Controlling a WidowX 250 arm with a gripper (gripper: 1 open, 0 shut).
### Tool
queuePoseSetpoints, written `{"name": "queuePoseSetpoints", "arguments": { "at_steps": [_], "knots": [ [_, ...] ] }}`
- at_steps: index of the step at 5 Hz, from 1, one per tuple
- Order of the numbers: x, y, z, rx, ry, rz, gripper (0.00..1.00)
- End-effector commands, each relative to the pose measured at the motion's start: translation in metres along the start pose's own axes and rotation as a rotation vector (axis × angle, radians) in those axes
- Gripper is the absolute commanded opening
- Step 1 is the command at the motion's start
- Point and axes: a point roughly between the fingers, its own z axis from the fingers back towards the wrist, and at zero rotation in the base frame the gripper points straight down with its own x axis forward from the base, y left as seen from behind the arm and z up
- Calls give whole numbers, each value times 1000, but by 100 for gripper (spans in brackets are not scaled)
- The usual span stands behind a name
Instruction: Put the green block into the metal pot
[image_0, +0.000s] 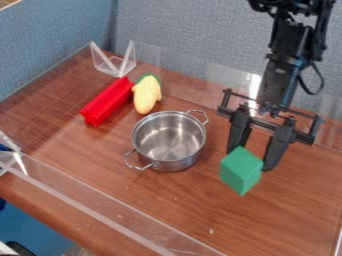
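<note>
The green block (242, 170) hangs just above the wooden table, to the right of the metal pot. My gripper (257, 158) is shut on its upper part, with one black finger on each side. The metal pot (168, 139) is a shiny steel pot with two small handles, standing open and empty near the middle of the table. A narrow gap separates the block from the pot's right rim. The arm (286, 55) rises from the gripper toward the top right.
A long red block (107, 100) and a yellow object (146, 93) lie side by side behind the pot on the left. Clear plastic walls (80, 185) border the table's front and sides. A clear folded stand (111, 60) sits at the back.
</note>
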Motion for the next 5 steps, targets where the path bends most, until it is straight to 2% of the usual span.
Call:
{"name": "queuePoseSetpoints", "arguments": {
  "at_steps": [1,3,5],
  "knots": [
    [-10,4,21,-15,-75,-6,0],
    [-9,13,22,-20,-73,-3,0],
    [-13,23,32,-30,-92,-2,0]
  ]
}}
